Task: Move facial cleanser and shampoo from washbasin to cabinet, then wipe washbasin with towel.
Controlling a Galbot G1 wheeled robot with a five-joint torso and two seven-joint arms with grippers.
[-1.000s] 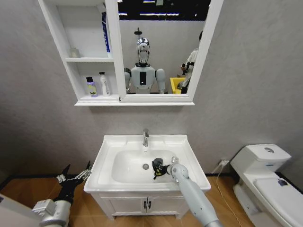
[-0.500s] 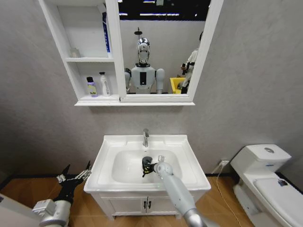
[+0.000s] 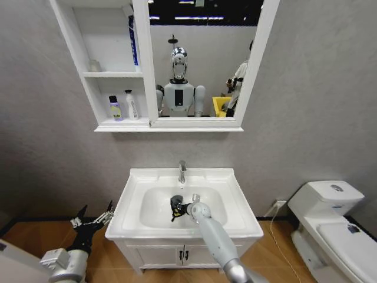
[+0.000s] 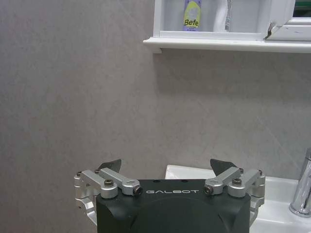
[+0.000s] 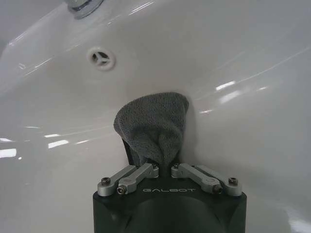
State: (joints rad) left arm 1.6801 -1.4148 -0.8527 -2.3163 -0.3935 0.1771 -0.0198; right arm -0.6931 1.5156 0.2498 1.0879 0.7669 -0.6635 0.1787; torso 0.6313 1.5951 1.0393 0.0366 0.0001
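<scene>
Right gripper (image 3: 178,208) is inside the bowl of the washbasin (image 3: 135,227), with its fingers clamped on the towel (image 5: 154,127), which hangs out as a dark grey bunch pressed against the white wall of the bowl. Compared with one second ago, this gripper and the towel have travelled across the bowl away from the toilet (image 3: 330,227): first they were on the toilet side of the drain, and now they are just beside the drain, below the tap (image 3: 181,171). I judge this as one wiping stroke across the bowl, so the last part of the task is in progress.

Two bottles, one with a purple label (image 3: 115,109) and one white (image 3: 131,105), stand side by side on the lowest shelf of the cabinet (image 3: 75,44), and the rim of the washbasin carries nothing, so the moving part seems finished. The bowl side farther from the toilet looks not yet covered in this stroke.

Left gripper (image 3: 91,223) waits low beside the washbasin, on the side away from the toilet, with its fingers apart and holding nothing; it has not moved.
</scene>
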